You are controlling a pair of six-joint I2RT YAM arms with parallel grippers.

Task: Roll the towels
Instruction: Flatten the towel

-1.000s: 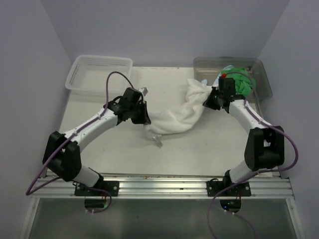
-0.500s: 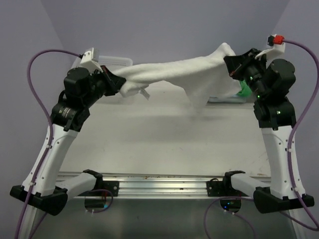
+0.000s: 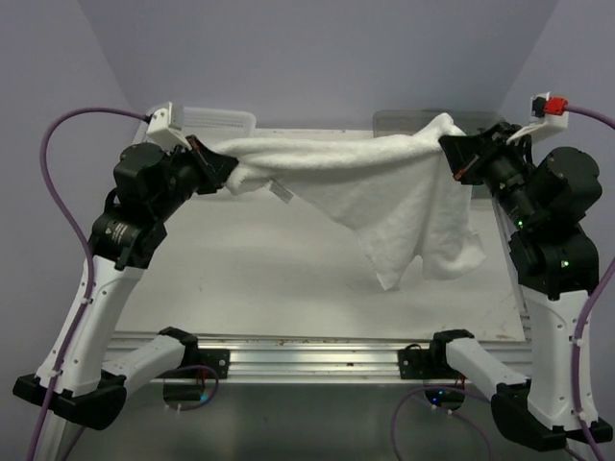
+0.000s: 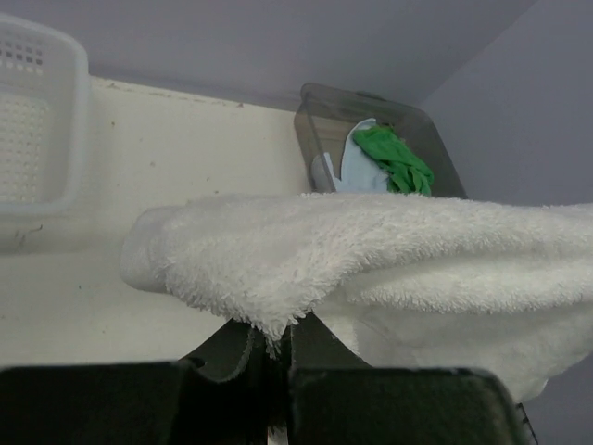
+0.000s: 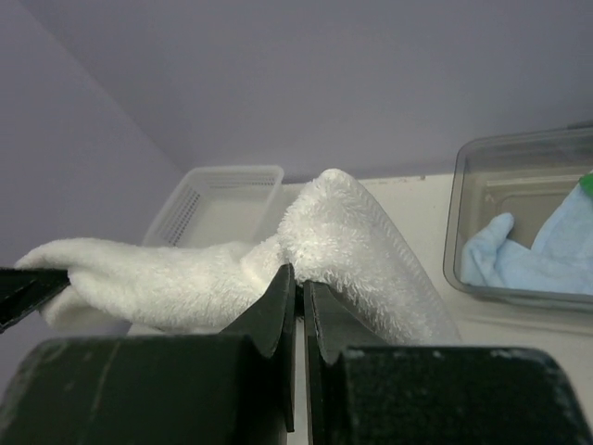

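The white towel [image 3: 384, 187] hangs in the air, stretched between both raised grippers, its lower part drooping toward the table at right. My left gripper [image 3: 223, 168] is shut on its left corner; the towel [image 4: 371, 250] drapes over the closed fingers in the left wrist view. My right gripper [image 3: 454, 154] is shut on its right corner [image 5: 343, 232]. The green towel [image 4: 394, 158] and the light blue towel [image 4: 357, 171] lie in the clear tub [image 4: 315, 116]; the blue one [image 5: 537, 255] also shows in the right wrist view.
A white lattice basket [image 3: 226, 119] stands at the back left, also in the left wrist view [image 4: 37, 130]. The clear tub [image 5: 482, 167] stands at the back right, mostly hidden behind the towel from above. The aluminium rail [image 3: 307, 360] runs along the near edge.
Both arms lifted the white towel off the table and high into the air. Since half a second ago the towel has spread wider and its lower part hangs further down at right.
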